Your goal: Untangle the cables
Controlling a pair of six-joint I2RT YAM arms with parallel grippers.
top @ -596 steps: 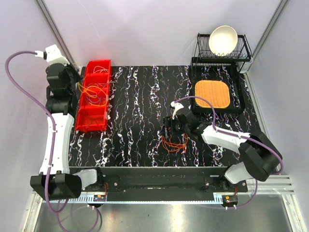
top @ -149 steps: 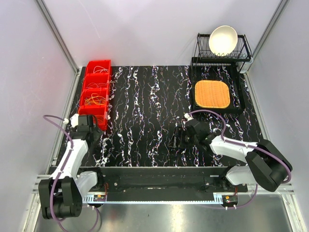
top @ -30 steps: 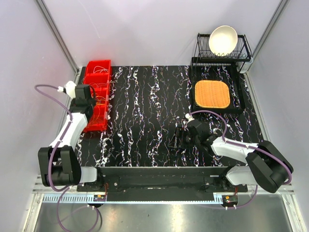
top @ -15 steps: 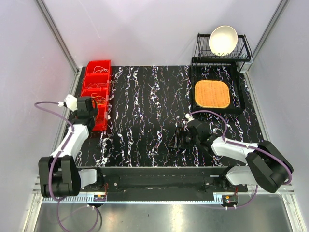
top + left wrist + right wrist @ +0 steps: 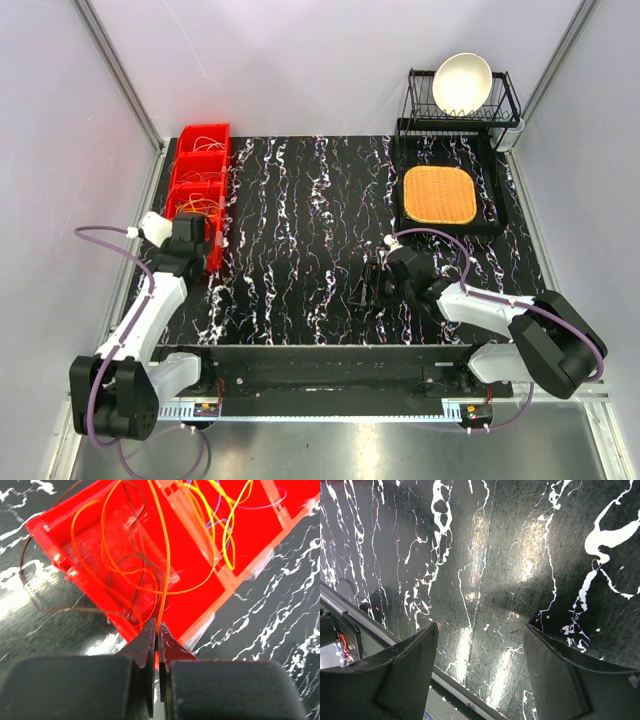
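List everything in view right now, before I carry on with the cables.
table: one, black with white marbling, under everything
red bin: one, four compartments, left side of table
cables: several, too tangled to count, mostly orange and yellow, some purple-blue, looped in the bin; one dark strand trails out onto the table
dish rack: one, black wire, far right corner
bowl: one, white, propped in the rack
tray: one, black, in front of the rack
mat: one, orange woven, on the tray
left gripper: shut on an orange cable, at the bin's near end
right gripper: open, over bare table
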